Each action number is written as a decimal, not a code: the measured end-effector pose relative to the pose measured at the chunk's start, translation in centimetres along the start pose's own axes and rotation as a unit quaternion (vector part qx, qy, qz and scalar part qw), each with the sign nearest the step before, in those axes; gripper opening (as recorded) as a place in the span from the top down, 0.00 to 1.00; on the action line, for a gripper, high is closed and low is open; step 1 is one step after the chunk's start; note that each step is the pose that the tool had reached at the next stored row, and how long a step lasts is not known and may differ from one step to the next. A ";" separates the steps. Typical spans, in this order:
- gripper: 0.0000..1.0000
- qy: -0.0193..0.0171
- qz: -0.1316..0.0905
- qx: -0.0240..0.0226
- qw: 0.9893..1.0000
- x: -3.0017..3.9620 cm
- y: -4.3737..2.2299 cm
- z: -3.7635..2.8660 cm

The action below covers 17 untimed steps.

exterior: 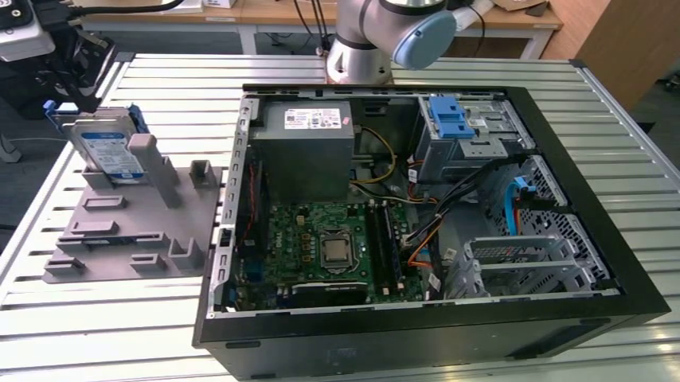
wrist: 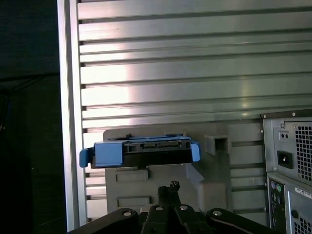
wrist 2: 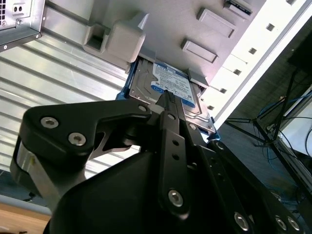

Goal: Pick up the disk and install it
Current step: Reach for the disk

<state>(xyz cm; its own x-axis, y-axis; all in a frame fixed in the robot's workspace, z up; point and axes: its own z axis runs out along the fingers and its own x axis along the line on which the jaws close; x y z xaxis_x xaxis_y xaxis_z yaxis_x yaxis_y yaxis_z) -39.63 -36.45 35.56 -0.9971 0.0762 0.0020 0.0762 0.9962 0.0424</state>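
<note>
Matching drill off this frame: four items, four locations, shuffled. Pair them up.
1. disk
2. power supply box
3. motherboard
4. blue-latched drive cage

A. in the case, far corner, exterior view's right
B. case floor, near end
C. upright in the grey holder, outside the case
D. in the case, far end, exterior view's left

Pairs: 1-C, 2-D, 3-B, 4-A

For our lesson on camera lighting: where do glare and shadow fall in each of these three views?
Exterior view: even light, glare whitening the table slats near the computer case. Second wrist view: glare bleaches the table's edge beside the grey holder; the gripper is dark in front. First wrist view: a bright reflection streaks the table; beyond its edge, darkness.
</note>
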 end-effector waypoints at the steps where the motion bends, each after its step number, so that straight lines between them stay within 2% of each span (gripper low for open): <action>1: 0.89 0.000 0.000 0.000 1.000 0.00 0.00 0.00; 3: 0.89 0.000 0.000 0.000 1.000 0.22 -0.02 0.00; 5: 0.89 0.000 0.000 0.000 1.000 1.35 -0.10 0.00; 15: 0.89 0.000 0.000 0.000 1.000 1.40 -0.10 0.00; 17: 0.89 0.000 0.000 0.000 1.000 1.47 0.16 0.01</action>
<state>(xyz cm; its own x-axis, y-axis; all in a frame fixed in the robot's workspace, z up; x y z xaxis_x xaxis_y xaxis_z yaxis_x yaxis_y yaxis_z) -41.08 -36.18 35.55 -0.9971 0.0764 0.0019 0.0764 0.9962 0.0425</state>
